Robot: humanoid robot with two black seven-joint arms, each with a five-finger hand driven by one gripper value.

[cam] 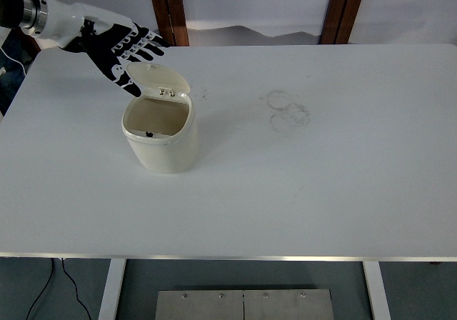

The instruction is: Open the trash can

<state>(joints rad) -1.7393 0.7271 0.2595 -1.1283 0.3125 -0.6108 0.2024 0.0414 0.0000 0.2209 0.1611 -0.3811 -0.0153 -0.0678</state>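
The cream trash can (161,138) stands on the white table (321,191) toward its left edge, its lid (158,79) tipped up and back so the dark inside shows; the opening looks done. Just behind the lid hovers the left hand (123,52), fingers spread, holding nothing. Whether a fingertip touches the lid is hard to tell, and its arm is cut off at the far-left corner.

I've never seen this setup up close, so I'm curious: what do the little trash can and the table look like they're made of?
The trash can looks like cream moulded plastic, smooth with a soft sheen; its raised lid seems to be the same material. The table top looks like a matte white laminate, faintly marked with ring stains, on white legs, probably metal.
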